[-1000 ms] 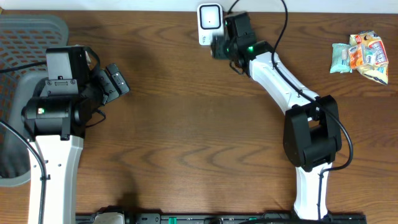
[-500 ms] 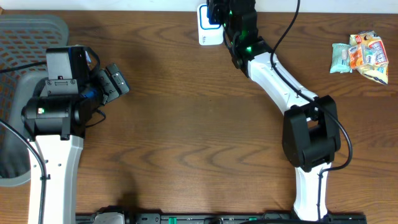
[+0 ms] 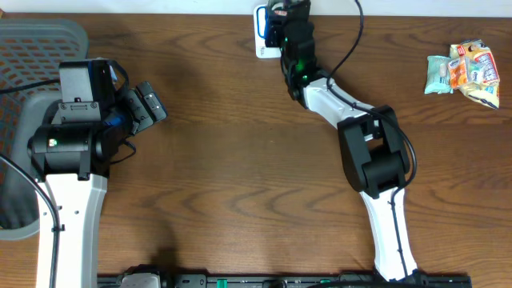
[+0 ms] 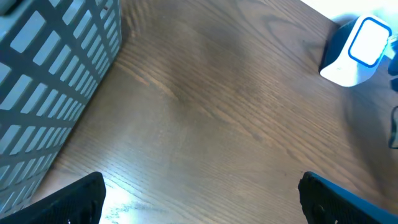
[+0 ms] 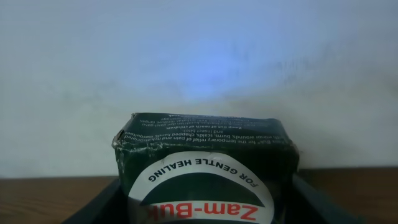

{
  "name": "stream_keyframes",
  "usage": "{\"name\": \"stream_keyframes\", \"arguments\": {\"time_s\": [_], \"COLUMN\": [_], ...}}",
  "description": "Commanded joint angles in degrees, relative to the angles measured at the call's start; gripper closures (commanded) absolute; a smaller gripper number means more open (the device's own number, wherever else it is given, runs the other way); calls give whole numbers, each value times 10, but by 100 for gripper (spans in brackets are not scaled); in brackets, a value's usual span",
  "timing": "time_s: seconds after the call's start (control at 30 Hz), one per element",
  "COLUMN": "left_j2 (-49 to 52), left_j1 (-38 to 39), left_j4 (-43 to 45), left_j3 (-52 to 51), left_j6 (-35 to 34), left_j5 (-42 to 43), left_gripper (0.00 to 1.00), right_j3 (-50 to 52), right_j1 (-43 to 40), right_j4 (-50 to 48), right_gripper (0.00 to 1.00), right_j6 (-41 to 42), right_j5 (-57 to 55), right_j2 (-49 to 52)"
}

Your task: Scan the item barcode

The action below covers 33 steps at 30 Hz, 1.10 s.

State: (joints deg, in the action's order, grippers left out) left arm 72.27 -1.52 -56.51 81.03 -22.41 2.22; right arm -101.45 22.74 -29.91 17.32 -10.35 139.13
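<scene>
Two grippers: right gripper (image 3: 285, 18) clamps the green Zam-Buk box (image 5: 205, 163) at the white scanner (image 4: 356, 52) on the far table (image 3: 240, 160) edge; left gripper (image 3: 150, 102) spread wide, empty, near the grey basket (image 3: 40, 36).

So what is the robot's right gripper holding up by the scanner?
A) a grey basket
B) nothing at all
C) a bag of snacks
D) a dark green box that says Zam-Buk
D: the right wrist view shows the green Zam-Buk box clamped in the right gripper, while the snack packets lie untouched far off to the side.
</scene>
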Motion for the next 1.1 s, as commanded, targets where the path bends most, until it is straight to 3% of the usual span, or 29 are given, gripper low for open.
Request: {"name": "stream_keyframes", "arguments": {"time_s": [0.0, 0.33, 0.53, 0.9, 1.07], "left_j2": [0, 0, 0, 0, 0], "left_j1": [-3, -3, -3, -3, -3], "left_j4": [0, 0, 0, 0, 0], "left_j3": [5, 5, 5, 5, 5], "left_j6": [8, 8, 8, 8, 8], "left_j5": [-5, -5, -5, -5, -5], "left_gripper": [2, 2, 2, 2, 2], "right_j3": [-8, -9, -9, -9, -9], "right_j1": [6, 21, -6, -166, -251], "right_j4": [-5, 11, 65, 364, 487], "right_gripper": [50, 52, 50, 54, 50], "right_j6": [-7, -42, -41, -63, -111], "right_j5": [-13, -12, -22, -22, -22], "right_j2": [-4, -12, -75, -191, -191]}}
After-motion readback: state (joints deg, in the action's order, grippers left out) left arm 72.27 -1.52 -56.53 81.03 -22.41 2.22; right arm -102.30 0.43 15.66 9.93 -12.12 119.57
